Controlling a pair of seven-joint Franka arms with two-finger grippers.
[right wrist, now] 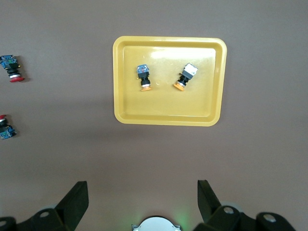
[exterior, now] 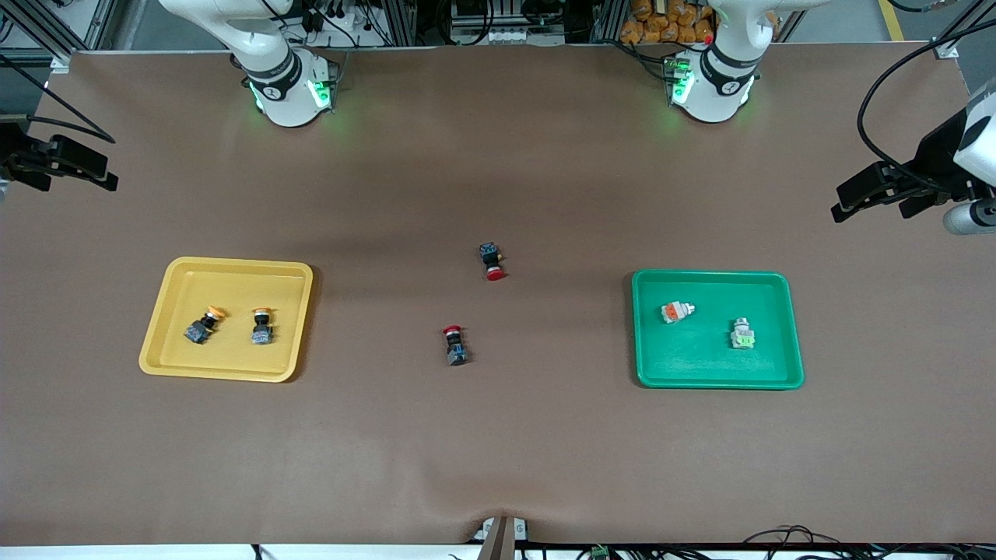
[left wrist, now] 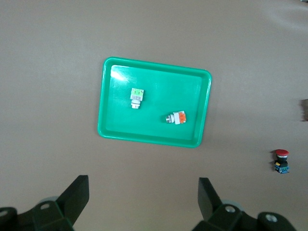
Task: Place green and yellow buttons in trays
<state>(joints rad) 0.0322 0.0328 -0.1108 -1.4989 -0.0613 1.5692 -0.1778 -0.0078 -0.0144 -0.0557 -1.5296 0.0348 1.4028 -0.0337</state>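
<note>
Brown table (exterior: 498, 435) bears yellow tray (exterior: 167, 292) and green tray (exterior: 642, 327), two buttons in each; left pincer (left wrist: 143, 192) and right pincer (right wrist: 142, 195) wait above, jaws spread.

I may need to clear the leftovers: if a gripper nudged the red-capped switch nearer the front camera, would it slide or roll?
The red-capped switch lies on its side, and its round cap would probably let it roll or pivot. Its blocky dark body may resist, so it might swing around instead. It looks rigid and small, likely light; the brown table cover may add drag.
</note>
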